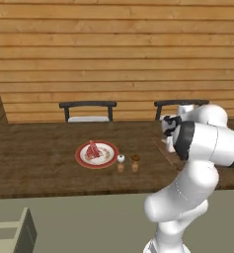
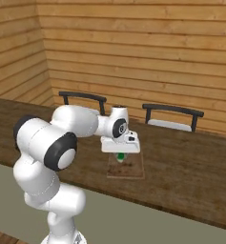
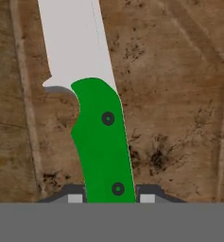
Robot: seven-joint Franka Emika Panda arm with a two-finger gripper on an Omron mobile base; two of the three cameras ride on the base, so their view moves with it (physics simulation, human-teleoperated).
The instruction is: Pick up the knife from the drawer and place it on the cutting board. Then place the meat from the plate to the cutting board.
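Knife nearest: our claw pinches its green handle over the cutting board; stiff, slick blade, so grip stays handle-side.

knife blade tip cut off at my hand view's top, cutting board mostly behind my arm, shakers too small to identify

Green-handled knife hangs over the cutting board; meat lies on the red-rimmed plate.
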